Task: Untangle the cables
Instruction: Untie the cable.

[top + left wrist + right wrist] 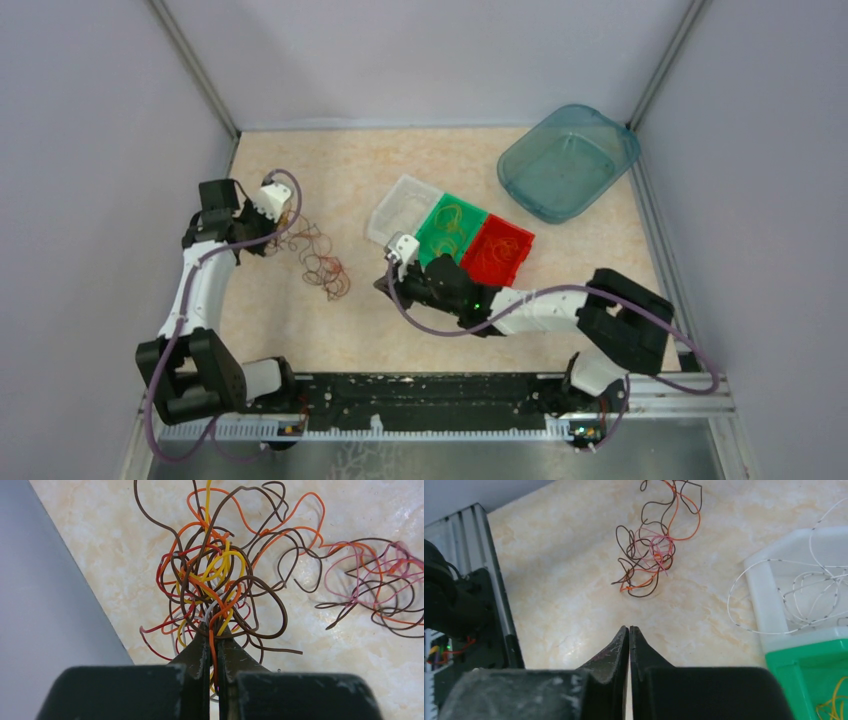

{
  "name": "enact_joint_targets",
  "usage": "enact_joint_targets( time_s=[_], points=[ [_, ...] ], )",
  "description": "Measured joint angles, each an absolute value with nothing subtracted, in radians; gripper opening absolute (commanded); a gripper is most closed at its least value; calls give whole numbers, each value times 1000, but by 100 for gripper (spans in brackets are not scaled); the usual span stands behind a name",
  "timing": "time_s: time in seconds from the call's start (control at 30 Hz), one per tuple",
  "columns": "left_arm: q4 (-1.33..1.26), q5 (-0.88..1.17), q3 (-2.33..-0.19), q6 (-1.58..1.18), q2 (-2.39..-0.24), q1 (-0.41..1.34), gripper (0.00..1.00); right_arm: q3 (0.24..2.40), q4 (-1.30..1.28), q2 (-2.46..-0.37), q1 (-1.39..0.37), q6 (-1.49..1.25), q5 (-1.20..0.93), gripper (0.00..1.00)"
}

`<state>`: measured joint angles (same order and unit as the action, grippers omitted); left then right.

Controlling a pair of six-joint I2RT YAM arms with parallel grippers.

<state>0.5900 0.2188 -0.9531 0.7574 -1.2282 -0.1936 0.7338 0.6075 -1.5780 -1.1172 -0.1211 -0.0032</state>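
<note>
- Thin orange, red, yellow and brown cable-loop tangle, floppy and light, is clamped in the left gripper at 9 o'clock.
- Right gripper is pressed together, empty.
- Probably best pinched at its loose outer edge.

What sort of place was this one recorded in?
Likely a robot lab test cell: plain grey panel walls enclose a small beige marble-patterned tabletop, and a black mounting rail runs along its near edge.
</note>
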Motion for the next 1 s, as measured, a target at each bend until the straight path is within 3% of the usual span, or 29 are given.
enact_joint_targets(
  time_s=[0.07, 0.1, 0.2, 0.33, 0.53, 0.83, 1.0],
  points=[
    [583, 224, -953, 751, -1239, -199, 0, 707, 625, -1522, -1117, -141, 6, 33],
    [585, 232, -955, 743, -1247, -199, 0, 711, 632, -1518, -1117, -151, 10, 39],
    [598, 252, -960, 719, -1263, -199, 0, 769, 613, -1570, -1117, -174, 9, 45],
    [615, 263, -960, 707, -1256, -199, 0, 917, 573, -1724, -1117, -210, -16, 47],
    [642, 281, -962, 707, -1218, -204, 0, 1152, 475, -1952, -1117, -233, -32, 37],
    [670, 301, -968, 707, -1214, -206, 0, 1259, 365, -2109, -1117, -221, 17, 0],
    [669, 299, -968, 708, -1214, -206, 0, 1242, 396, -2106, -1117, -216, 23, 0]
  ],
)
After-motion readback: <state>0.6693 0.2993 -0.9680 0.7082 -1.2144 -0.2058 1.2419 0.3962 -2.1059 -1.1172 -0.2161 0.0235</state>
